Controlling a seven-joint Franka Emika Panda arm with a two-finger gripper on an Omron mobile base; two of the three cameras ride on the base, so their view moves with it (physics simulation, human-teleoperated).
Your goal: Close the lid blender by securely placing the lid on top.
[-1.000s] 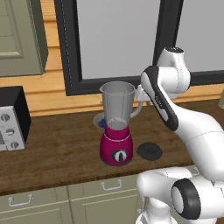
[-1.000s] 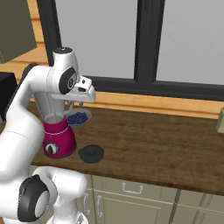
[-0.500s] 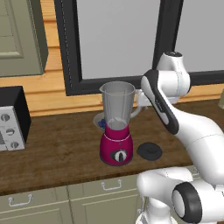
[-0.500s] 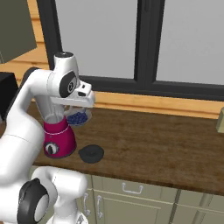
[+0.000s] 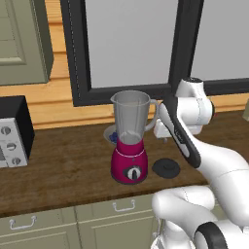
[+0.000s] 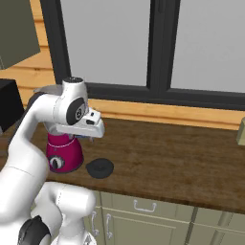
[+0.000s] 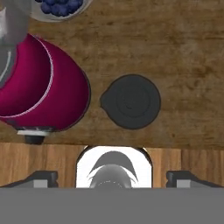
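The blender [image 5: 129, 146] stands on the wooden counter, magenta-red base under a tall clear jar with an uncovered mouth. Just to its right the black lid [image 5: 166, 168] lies flat on the counter, knob up. In the hand view the lid [image 7: 131, 101] sits near the middle, with the blender base [image 7: 41, 94] at the left. My gripper [image 7: 112, 178] hangs above the counter, pointing straight down. It is open, fingertips [image 7: 183, 177] wide apart, nothing between them. From the right base view the gripper [image 6: 85, 136] is above the lid [image 6: 99, 168], well clear of it.
A bluish-white bowl of blueberries [image 7: 59, 8] sits behind the blender. A black-and-white appliance with knobs [image 5: 12, 131] stands at the counter's left end. The counter's front edge [image 7: 175, 148] runs close to the lid. Bare wood [image 6: 182, 158] stretches to the right.
The hand has come down toward the counter beside the blender and now sits lower over the lid. Blender and lid have not moved.
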